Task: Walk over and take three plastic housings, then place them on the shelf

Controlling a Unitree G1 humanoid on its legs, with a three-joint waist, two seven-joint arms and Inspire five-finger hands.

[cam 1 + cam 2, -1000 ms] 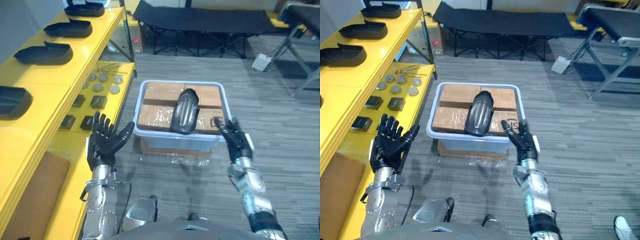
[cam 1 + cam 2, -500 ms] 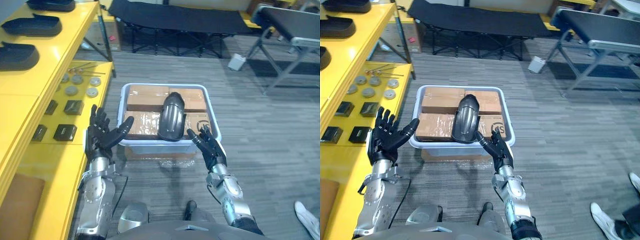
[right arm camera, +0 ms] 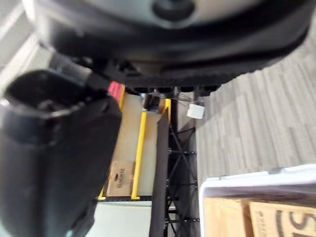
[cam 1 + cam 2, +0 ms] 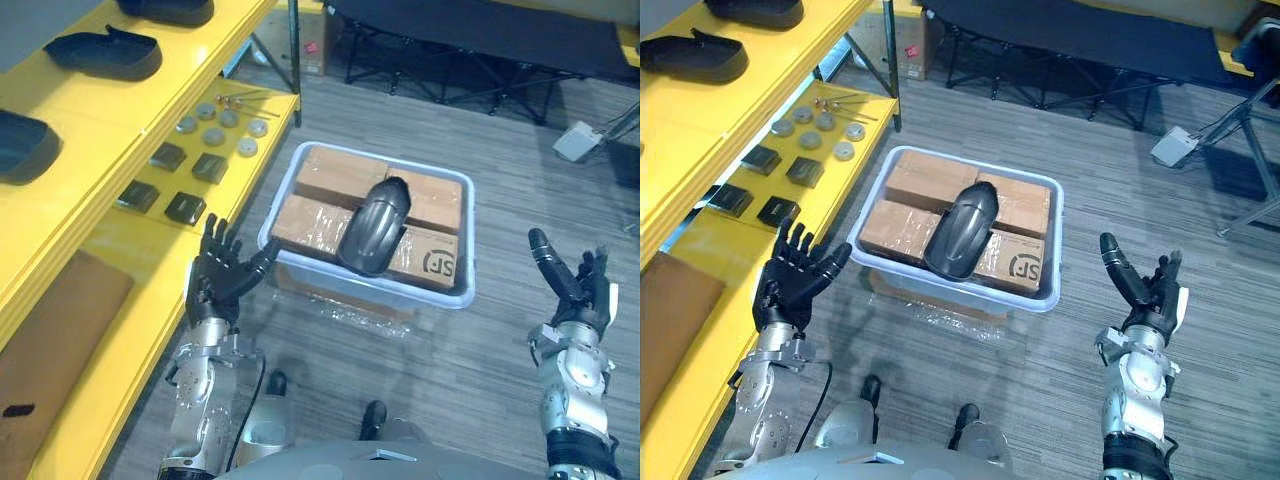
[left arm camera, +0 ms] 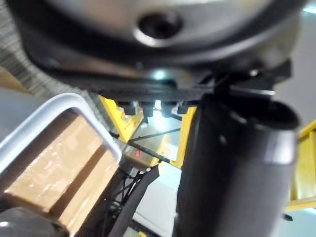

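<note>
Black plastic, the housing [image 4: 372, 227] is seen lying across cardboard boxes [image 4: 318, 182] in a pale bin [image 4: 440, 297]. It is judged light, stiff and smooth, best clasped along both long edges. Spread and empty, the left hand [image 4: 218, 282] is held near the bin, the right hand [image 4: 573, 292] well apart.

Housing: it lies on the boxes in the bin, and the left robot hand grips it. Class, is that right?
Not quite. The left robot hand does not grip the housing: it is open and apart from it, beside the bin, as the left eye view shows. The housing does lie on the boxes in the bin.
</note>
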